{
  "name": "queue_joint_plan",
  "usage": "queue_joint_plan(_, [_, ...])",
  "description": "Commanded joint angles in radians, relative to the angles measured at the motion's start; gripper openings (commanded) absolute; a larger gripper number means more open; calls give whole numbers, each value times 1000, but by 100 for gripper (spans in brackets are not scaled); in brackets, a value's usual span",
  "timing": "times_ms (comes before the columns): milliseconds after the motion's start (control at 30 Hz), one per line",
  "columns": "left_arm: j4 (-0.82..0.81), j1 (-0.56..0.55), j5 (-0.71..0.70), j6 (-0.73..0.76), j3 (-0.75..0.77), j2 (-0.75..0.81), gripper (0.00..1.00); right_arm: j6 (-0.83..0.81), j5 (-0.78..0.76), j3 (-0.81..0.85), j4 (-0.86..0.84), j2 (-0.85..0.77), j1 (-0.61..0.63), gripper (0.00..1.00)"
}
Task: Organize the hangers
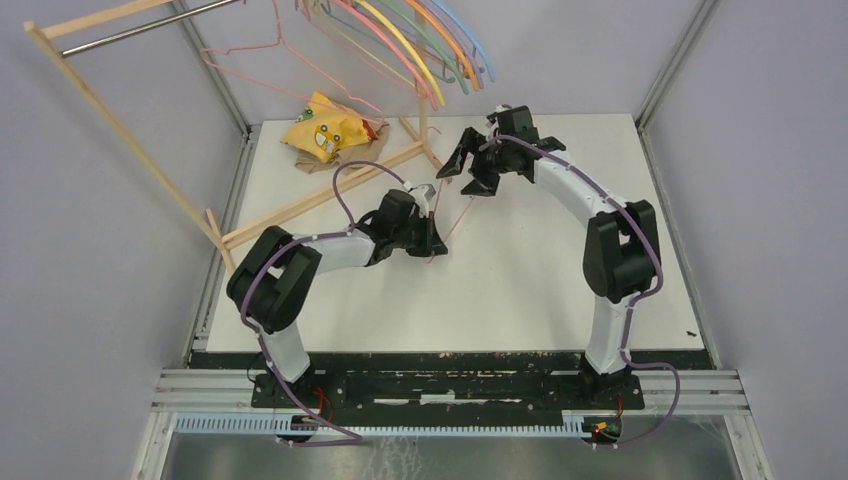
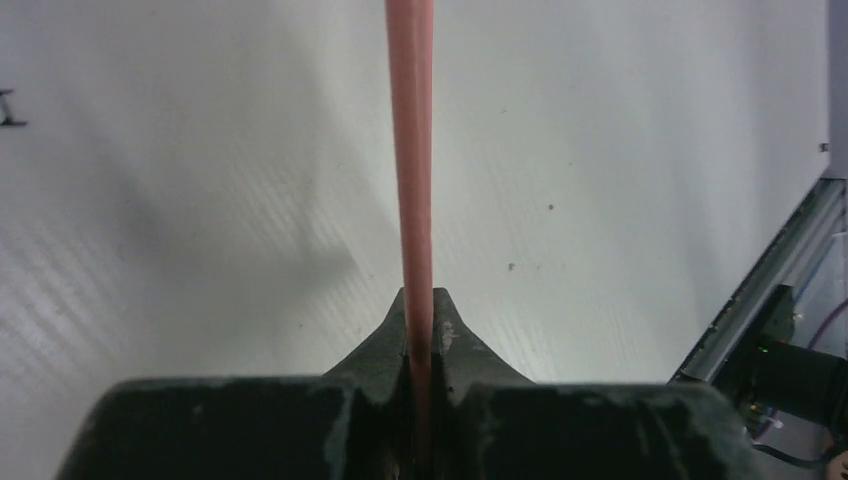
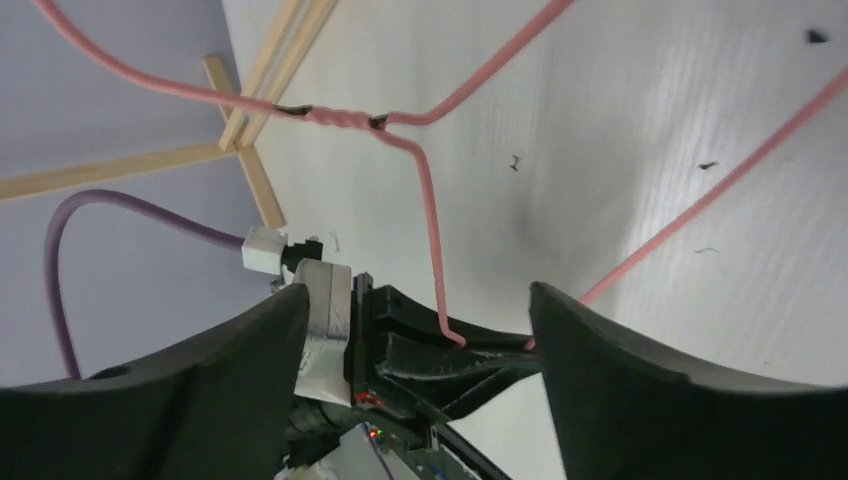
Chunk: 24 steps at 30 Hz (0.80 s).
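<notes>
- Left gripper point(image 2: 422, 305) is clamped tight on the pink hanger point(image 2: 410, 150), whose wire runs straight ahead over the bench point(image 1: 520, 290).
- Right gripper point(image 3: 415, 300), jaws parted and holding nothing, faces the hanger's twisted neck.

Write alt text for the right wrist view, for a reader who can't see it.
The right gripper stands open at the bottom, its two dark fingers gripping nothing. Beyond them, a pink wire hanger with a twisted neck crosses the white table, one wire running down into the shut left gripper. At upper left sit wooden rack legs.
</notes>
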<state>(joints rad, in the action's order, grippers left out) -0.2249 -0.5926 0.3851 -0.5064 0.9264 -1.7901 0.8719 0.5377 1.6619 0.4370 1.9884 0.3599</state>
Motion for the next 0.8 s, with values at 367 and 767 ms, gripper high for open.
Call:
queue_joint_plan(367, [761,-9,-662,-52,48,389,3,-421,-445,-33,444,-263,-58,100])
queue_joint_plan(767, [1078,-8,-1002,-438,-75,613,3,-439,-403,-48,408,-265,-58,100])
